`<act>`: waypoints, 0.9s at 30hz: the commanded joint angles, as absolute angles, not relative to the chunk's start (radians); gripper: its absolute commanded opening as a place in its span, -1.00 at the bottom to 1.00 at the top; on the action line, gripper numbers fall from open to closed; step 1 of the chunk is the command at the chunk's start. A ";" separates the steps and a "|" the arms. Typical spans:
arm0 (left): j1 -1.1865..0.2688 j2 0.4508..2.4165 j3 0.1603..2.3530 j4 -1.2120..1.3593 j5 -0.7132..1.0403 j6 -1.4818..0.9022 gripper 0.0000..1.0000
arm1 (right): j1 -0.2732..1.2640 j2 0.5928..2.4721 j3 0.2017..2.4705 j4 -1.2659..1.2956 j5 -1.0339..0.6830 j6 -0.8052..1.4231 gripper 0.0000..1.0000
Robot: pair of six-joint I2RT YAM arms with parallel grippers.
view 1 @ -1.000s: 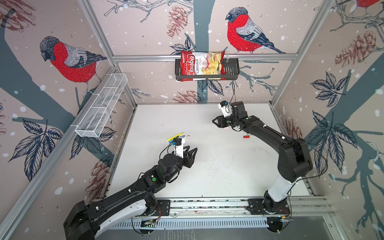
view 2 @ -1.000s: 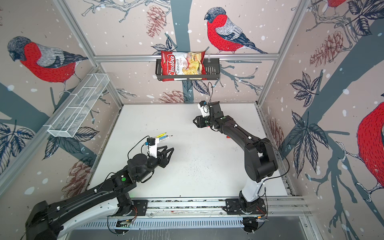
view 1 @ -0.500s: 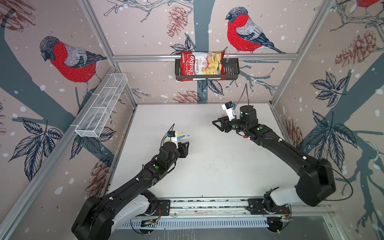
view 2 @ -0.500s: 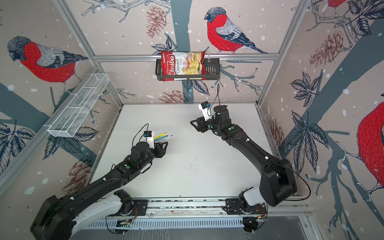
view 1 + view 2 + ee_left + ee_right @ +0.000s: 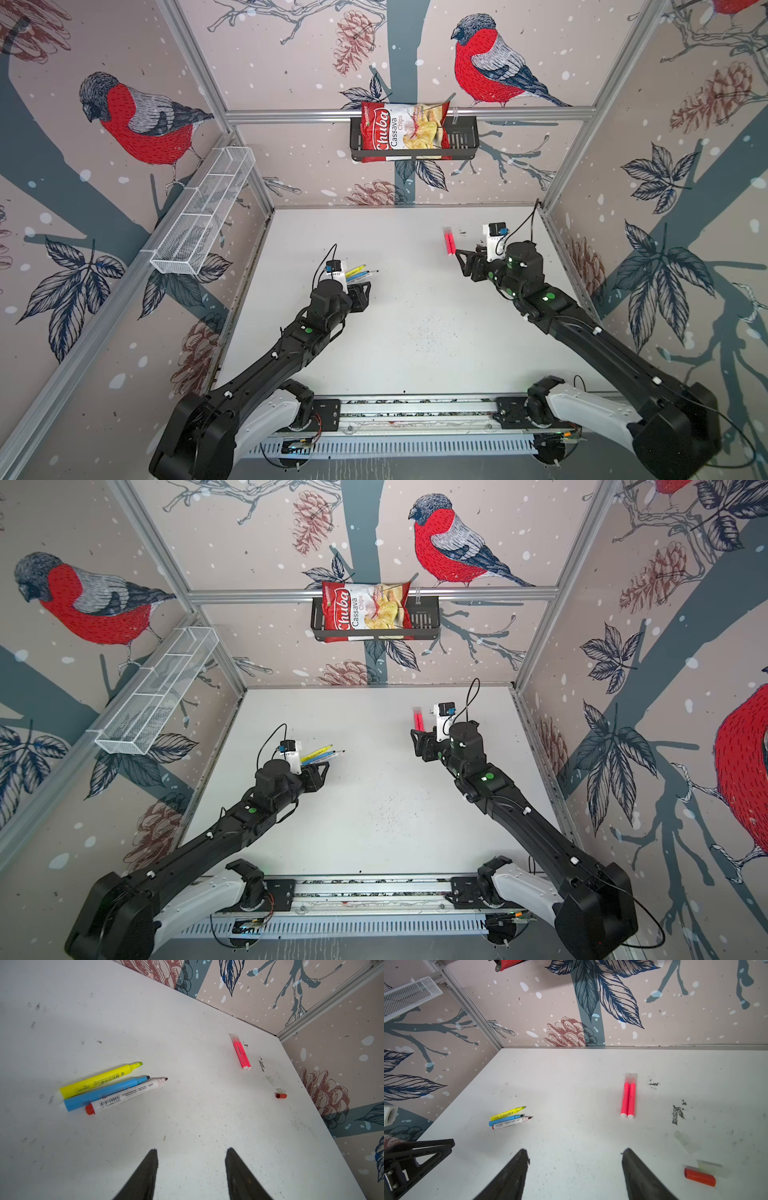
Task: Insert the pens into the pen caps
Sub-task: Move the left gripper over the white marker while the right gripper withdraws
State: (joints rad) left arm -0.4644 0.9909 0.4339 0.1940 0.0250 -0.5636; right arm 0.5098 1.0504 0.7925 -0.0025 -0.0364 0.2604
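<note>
1. Since a second ago, over the white table (image 5: 415,353), the right arm (image 5: 582,332) has been swung back from the middle to its own side. The left arm (image 5: 291,345) has been stretched farther toward the back wall.
2. Above the table, the right gripper (image 5: 575,1149) is held near the two pink pens (image 5: 628,1099). Its jaws are spread wide, wider than a second ago, and nothing is caught between them.
3. The left gripper (image 5: 191,1149) is seen with its jaws parted and nothing held. In both top views it is placed just beside the three pens on the left half of the table.
4. Those three, the yellow pen (image 5: 97,1080), the blue pen (image 5: 104,1093) and the white pen (image 5: 128,1093) with a red end, are laid side by side and touching. Their tips are uncovered.
5. The two pink pens are laid side by side and touching, toward the back right of the table. A clear cap is seen on the far end of each.
6. Two loose clear caps (image 5: 686,1141) (image 5: 710,1165) and a red cap (image 5: 699,1177) are laid between the pink pens and the right wall. The red cap is just beside one clear cap. In both top views these are hidden by the right arm.
</note>
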 commanded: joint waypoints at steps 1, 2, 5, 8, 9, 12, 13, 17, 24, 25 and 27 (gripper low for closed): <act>-0.460 0.990 0.439 0.195 0.031 -0.535 0.08 | 0.509 1.015 0.771 0.017 0.011 0.294 0.46; -0.459 0.994 0.444 0.189 0.028 -0.527 0.08 | 0.508 1.003 0.757 0.016 0.016 0.294 0.46; -0.457 1.018 0.463 0.172 0.023 -0.507 0.08 | 0.508 0.972 0.707 0.032 0.022 0.303 0.46; -0.441 1.065 0.482 0.186 0.047 -0.487 0.08 | 0.507 0.957 0.668 0.045 0.001 0.309 0.49; -0.428 1.085 0.494 0.187 0.063 -0.485 0.08 | 0.508 0.958 0.659 0.049 -0.006 0.310 0.49; -0.389 1.158 0.541 0.171 0.106 -0.475 0.08 | 0.506 0.962 0.652 0.029 -0.022 0.312 0.49; -0.381 1.181 0.556 0.164 0.114 -0.470 0.09 | 0.507 0.961 0.651 0.024 -0.027 0.313 0.49; -0.360 1.263 0.601 0.146 0.122 -0.457 0.09 | 0.508 0.944 0.630 0.028 -0.045 0.314 0.50; -0.342 1.385 0.665 0.088 0.024 -0.447 0.09 | 0.508 0.924 0.612 0.010 -0.087 0.299 0.49; -0.335 1.395 0.668 0.094 0.028 -0.445 0.09 | 0.509 0.921 0.611 0.007 -0.090 0.298 0.49; -0.321 1.411 0.666 0.116 0.046 -0.451 0.09 | 0.509 0.914 0.603 0.008 -0.092 0.297 0.49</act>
State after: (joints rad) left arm -0.3332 1.3960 0.6571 0.1120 0.0517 -0.4644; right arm 0.5079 0.9222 0.6106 -0.0013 -0.0692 0.3119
